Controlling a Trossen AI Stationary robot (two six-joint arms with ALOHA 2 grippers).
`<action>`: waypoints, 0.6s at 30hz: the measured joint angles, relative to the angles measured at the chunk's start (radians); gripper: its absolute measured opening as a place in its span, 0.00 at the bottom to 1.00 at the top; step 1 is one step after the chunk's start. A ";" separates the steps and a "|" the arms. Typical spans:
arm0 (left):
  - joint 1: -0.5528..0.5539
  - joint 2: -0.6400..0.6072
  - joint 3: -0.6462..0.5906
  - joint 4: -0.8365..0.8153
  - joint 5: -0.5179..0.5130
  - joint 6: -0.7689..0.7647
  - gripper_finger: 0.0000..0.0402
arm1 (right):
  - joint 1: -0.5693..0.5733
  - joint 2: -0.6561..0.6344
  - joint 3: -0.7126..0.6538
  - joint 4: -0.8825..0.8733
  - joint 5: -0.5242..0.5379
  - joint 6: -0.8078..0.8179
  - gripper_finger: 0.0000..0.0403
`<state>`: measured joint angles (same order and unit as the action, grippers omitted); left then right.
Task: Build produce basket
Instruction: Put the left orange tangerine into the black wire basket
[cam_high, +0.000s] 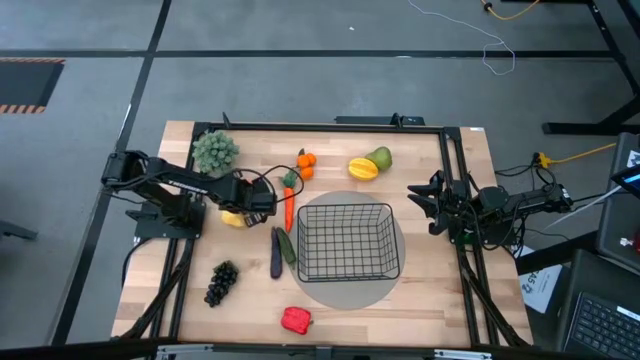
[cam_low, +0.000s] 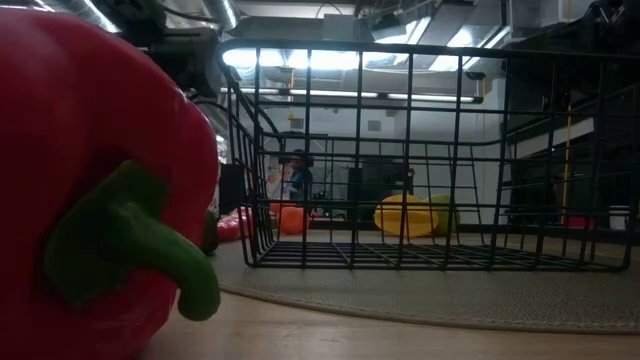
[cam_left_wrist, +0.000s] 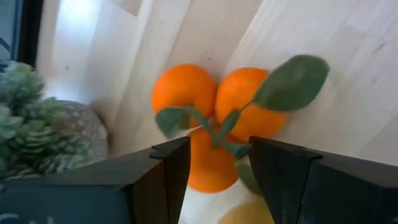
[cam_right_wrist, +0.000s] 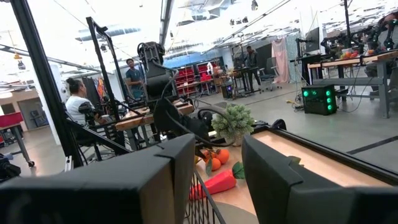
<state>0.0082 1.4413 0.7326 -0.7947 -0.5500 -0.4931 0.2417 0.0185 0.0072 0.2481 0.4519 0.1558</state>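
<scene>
The left gripper's fingers (cam_left_wrist: 168, 174) stand parted with nothing between them — just beyond their tips lies an orange cluster (cam_left_wrist: 214, 118), beside a green plant (cam_left_wrist: 28, 124). The right gripper (cam_high: 425, 203) waits at the desk's (cam_high: 450, 300) right edge, its fingers (cam_right_wrist: 161, 180) parted too and empty. The basket (cam_high: 348, 242) sits empty on a grey disc (cam_high: 350, 292) — carrot (cam_high: 289, 205), cucumber (cam_high: 288, 246) and eggplant (cam_high: 276, 254) to its left, grapes (cam_high: 221, 282) farther left, pepper (cam_high: 296, 320) near the front edge, yellow fruit (cam_high: 362, 168) and green fruit (cam_high: 381, 157) behind it; no writing is readable.
</scene>
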 joint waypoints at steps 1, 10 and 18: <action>0.000 0.008 0.000 0.015 -0.005 -0.002 0.38 | 0.000 0.000 0.000 0.000 0.000 0.000 0.33; 0.000 0.025 0.000 0.074 -0.016 -0.003 0.38 | 0.000 0.000 0.000 0.000 0.000 -0.002 0.33; 0.000 0.025 0.000 0.080 -0.017 -0.003 0.37 | 0.000 0.000 0.000 0.000 0.000 -0.003 0.33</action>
<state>0.0082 1.4666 0.7326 -0.7143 -0.5667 -0.4963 0.2414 0.0185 0.0071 0.2485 0.4521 0.1532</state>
